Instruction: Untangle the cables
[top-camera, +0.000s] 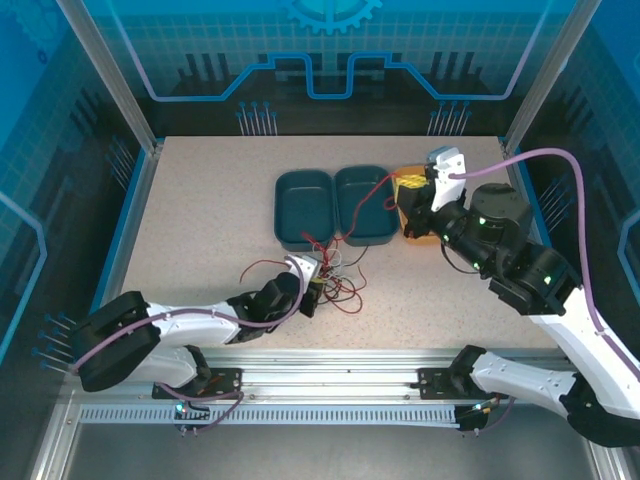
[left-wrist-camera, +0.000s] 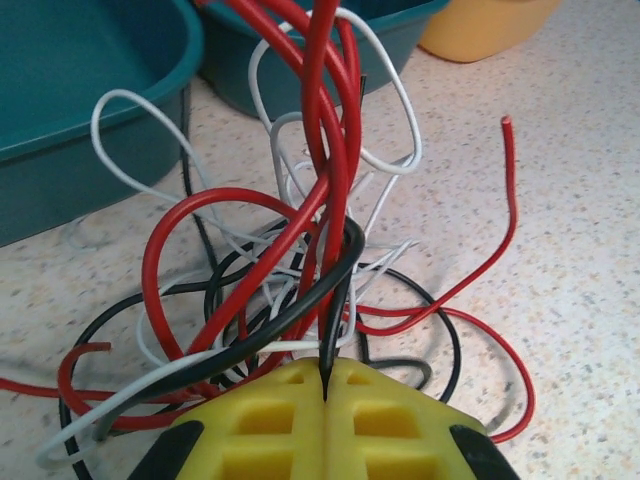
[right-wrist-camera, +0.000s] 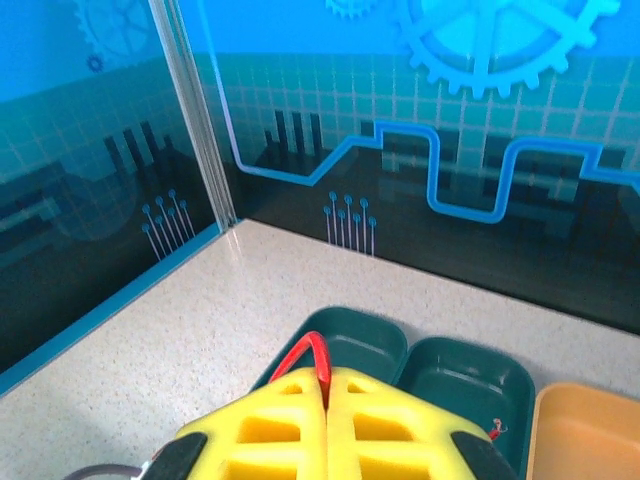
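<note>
Top camera overlooks the whole table (top-camera: 200, 220); both wrist cameras, the left low and close, the right high up, share its teal trays (top-camera: 303, 205).

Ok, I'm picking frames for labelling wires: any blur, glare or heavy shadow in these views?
Left wrist: the cables are sharp, with faint shadows on the table; top external: even light, no glare, but they look tiny; right wrist: crisp, the red cable clear at the right gripper.

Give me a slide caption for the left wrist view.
Left gripper shut on a black cable amid the tangled cables, teal trays behind.
</note>
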